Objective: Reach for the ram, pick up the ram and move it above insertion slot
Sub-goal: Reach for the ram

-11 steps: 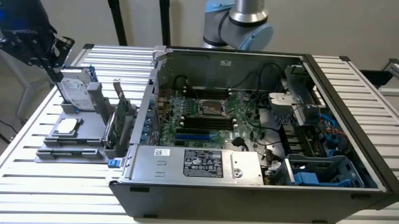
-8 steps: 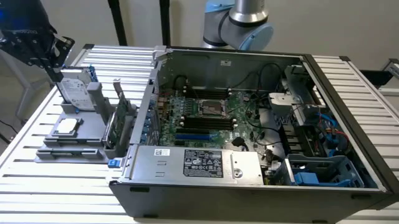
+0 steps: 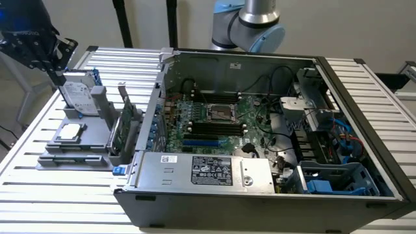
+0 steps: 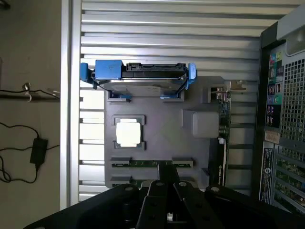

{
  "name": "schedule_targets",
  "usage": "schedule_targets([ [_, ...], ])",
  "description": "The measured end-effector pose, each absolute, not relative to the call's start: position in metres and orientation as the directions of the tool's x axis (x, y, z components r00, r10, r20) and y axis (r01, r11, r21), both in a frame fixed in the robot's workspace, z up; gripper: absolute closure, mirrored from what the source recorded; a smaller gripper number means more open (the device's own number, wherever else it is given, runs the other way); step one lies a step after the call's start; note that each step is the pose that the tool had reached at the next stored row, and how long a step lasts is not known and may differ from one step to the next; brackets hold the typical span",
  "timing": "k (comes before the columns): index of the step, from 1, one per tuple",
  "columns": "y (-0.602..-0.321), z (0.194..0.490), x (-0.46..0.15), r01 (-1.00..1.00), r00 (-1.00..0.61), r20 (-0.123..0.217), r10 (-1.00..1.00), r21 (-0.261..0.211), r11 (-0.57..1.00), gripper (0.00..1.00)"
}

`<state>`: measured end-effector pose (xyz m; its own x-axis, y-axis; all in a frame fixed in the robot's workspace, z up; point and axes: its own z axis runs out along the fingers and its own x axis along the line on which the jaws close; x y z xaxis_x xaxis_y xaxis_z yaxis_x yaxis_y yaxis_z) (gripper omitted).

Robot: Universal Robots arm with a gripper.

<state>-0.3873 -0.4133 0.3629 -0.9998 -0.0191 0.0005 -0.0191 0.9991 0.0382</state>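
At the exterior view's left, my jaws hang pressed together and empty above the grey holder (image 3: pixel 87 141) on the counter (image 3: pixel 39 195). The ram (image 4: pixel 152 163) lies in that holder, ungrasped. Rightward, the open case (image 3: pixel 260 63) shows bare memory slots (image 3: pixel 215 127). I judge we're barely reaching.

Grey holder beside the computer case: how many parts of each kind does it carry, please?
Hard drive: 1
Processor chip: 1
Expansion card: 1
Memory stick: 1 clear; a second, partly hidden by the hand, is uncertain
Total: 4 certain
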Motion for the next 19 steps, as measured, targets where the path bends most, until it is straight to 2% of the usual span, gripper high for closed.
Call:
schedule_targets([
  [6,-0.418,0.363,-0.387,-0.019,-1.000,0.001,-0.019,0.038,0.999,0.89],
  [19,-0.476,0.361,-0.387,-0.019,-1.000,0.000,-0.019,0.038,0.999,0.89],
])
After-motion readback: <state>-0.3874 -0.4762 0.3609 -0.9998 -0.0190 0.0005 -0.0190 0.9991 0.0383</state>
